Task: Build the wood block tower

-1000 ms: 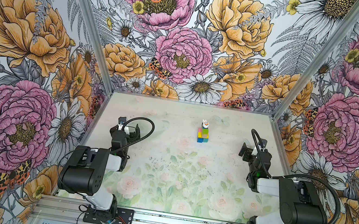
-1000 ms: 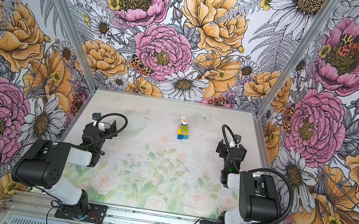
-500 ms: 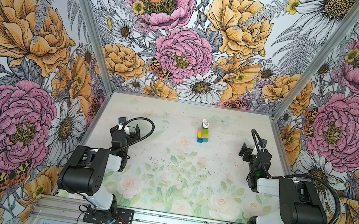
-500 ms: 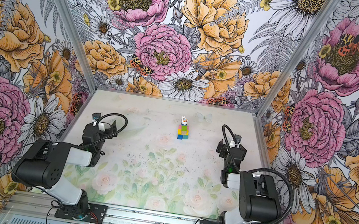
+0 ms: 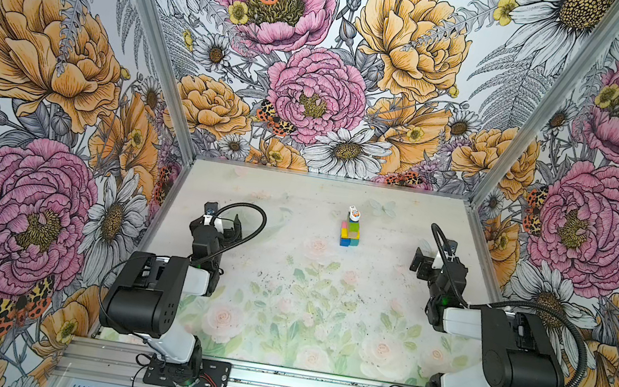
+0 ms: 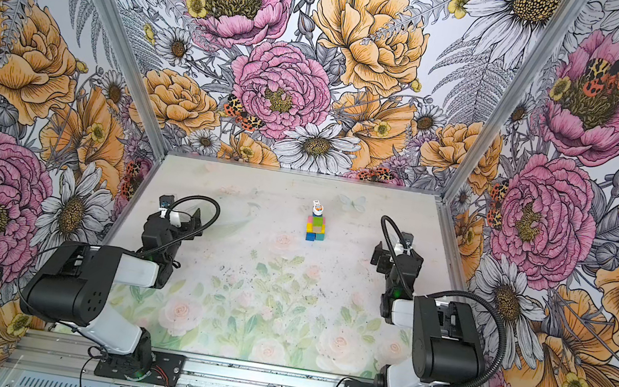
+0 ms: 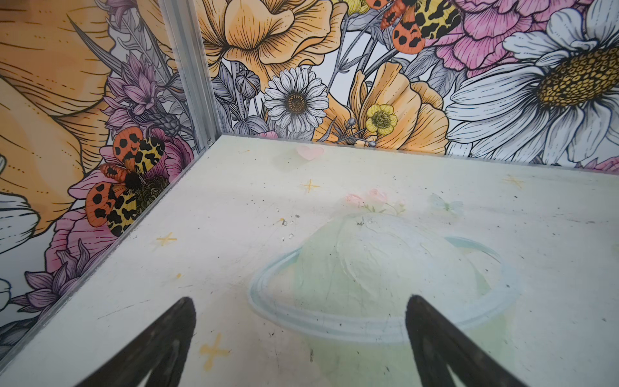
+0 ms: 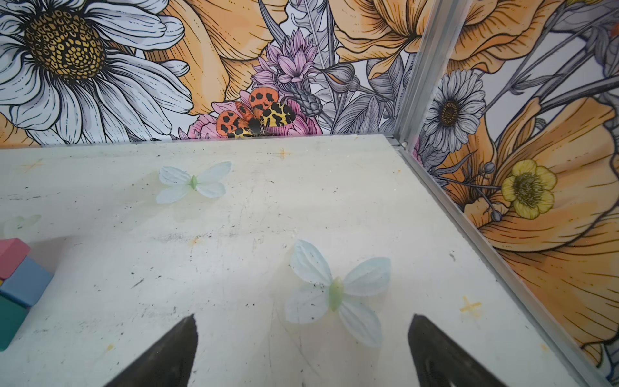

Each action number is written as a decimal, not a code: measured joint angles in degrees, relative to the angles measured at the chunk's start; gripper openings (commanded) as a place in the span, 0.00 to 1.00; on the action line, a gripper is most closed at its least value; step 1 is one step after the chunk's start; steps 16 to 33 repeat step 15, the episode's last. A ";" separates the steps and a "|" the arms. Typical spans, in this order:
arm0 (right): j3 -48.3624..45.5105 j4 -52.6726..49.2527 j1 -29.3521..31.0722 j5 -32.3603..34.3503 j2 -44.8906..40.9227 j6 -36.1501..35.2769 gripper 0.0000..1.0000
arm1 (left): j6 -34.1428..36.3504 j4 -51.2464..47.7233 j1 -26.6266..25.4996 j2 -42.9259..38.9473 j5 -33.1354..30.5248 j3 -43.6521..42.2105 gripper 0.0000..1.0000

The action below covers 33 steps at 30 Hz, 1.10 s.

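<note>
The tower (image 5: 350, 232) (image 6: 315, 228) stands toward the back of the table, right of the middle, in both top views. It is a small stack of wood blocks: dark blue and teal lowest, then yellow, bare wood and pink, and green above. A small white figure (image 5: 354, 213) sits on its top. Both grippers hover above the table, far from it. My left gripper (image 5: 223, 219) (image 7: 300, 301) is open over bare table near the left wall. My right gripper (image 5: 434, 256) (image 8: 302, 318) is open too and holds nothing. At the edge of the right wrist view show pink (image 8: 11, 254), blue (image 8: 25, 283) and teal (image 8: 10, 321) blocks.
Flowered walls (image 5: 314, 98) close the table (image 5: 285, 283) on three sides, with metal corner posts (image 7: 191, 73) (image 8: 422, 73) near each gripper. Flat printed butterflies (image 8: 335, 291) and a ringed planet (image 7: 375, 278) mark the table surface.
</note>
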 measured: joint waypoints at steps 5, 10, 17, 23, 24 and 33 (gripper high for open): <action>0.13 -0.35 -0.02 -0.44 0.00 0.00 1.00 | 0.00 0.00 0.00 0.00 0.00 0.00 0.99; 0.24 -0.57 -0.02 -0.68 0.00 0.00 1.00 | 0.00 0.00 0.00 0.00 0.00 0.00 0.99; 0.26 -0.52 -0.02 -0.70 0.00 0.00 1.00 | 0.00 0.00 0.00 0.00 0.00 0.00 0.99; 0.26 -0.52 -0.02 -0.70 0.00 0.00 1.00 | 0.00 0.00 0.00 0.00 0.00 0.00 0.99; 0.26 -0.52 -0.02 -0.70 0.00 0.00 1.00 | 0.00 0.00 0.00 0.00 0.00 0.00 0.99; 0.26 -0.52 -0.02 -0.70 0.00 0.00 1.00 | 0.00 0.00 0.00 0.00 0.00 0.00 0.99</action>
